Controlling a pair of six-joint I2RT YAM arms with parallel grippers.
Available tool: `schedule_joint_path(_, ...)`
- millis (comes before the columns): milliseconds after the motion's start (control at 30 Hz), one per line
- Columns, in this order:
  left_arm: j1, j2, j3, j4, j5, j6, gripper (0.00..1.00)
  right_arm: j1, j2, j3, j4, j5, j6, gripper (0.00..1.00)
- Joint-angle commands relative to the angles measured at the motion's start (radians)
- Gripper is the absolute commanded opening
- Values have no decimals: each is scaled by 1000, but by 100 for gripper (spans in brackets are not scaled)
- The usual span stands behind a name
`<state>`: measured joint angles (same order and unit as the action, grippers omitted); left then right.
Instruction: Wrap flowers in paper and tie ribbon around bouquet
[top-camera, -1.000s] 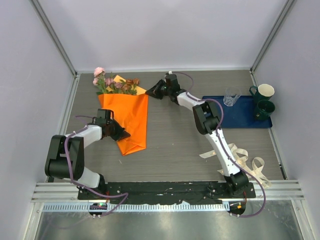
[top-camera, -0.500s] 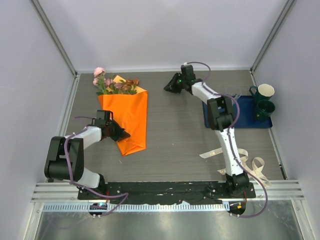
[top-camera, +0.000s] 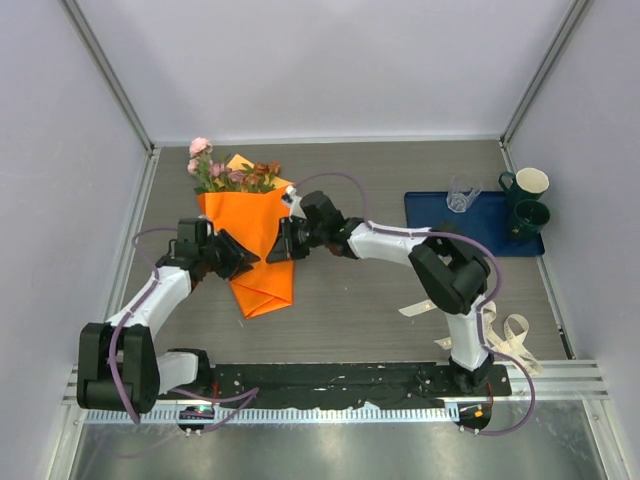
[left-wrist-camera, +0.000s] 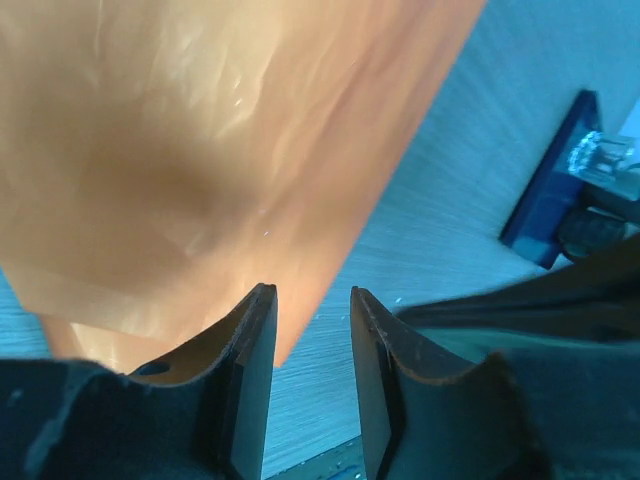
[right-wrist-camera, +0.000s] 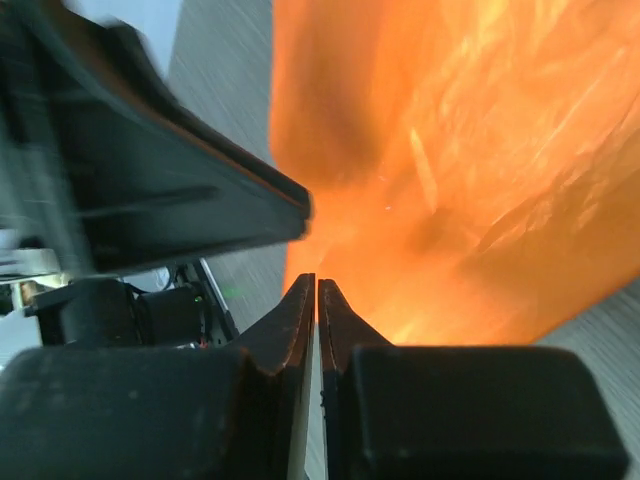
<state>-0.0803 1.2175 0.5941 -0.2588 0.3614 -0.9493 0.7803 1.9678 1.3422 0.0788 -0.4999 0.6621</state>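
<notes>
**A:** Top view: we find the bouquet (top-camera: 255, 215) lying on the tabletop (top-camera: 370, 300), with the flowers (top-camera: 232, 172) sticking out of the paper (top-camera: 265, 285) cone. The ribbon (top-camera: 500, 325) lies well apart.

**B:** Left wrist view: the left end effector (left-wrist-camera: 312, 295) is partly open at the cone's edge and holds nothing. Right wrist view: the right end effector (right-wrist-camera: 316, 282) has its jaws almost together, and we see nothing between them.

**A:** We judge the wrapping is not yet in hand. Next the cone needs securing, then the ribbon fetching.

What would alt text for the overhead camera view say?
Two robot arms meet at a bouquet of pink and brown flowers in an orange paper cone on a grey table, left gripper at its left side, right gripper at its right. A blue tray holding mugs and a glass sits far right; a cream ribbon lies near the right arm's base.
</notes>
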Motion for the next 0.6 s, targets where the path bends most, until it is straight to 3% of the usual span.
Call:
schedule_joint_path(0,36,-18,73,-23,48,35,39,2,71,-31,176,-42,60,10)
schedule_joint_path(67,48,-1,85,-13,60,37,39,20,101,-34,208,-43,80,6)
schedule_joint_path(333,77,99,29,-7,44,34,10,48,154,-77,305,-72,149,5)
schedule_joint_path(567,128,85,-34,-45,-76,52,3,66,190,-127,462,-112,231,5)
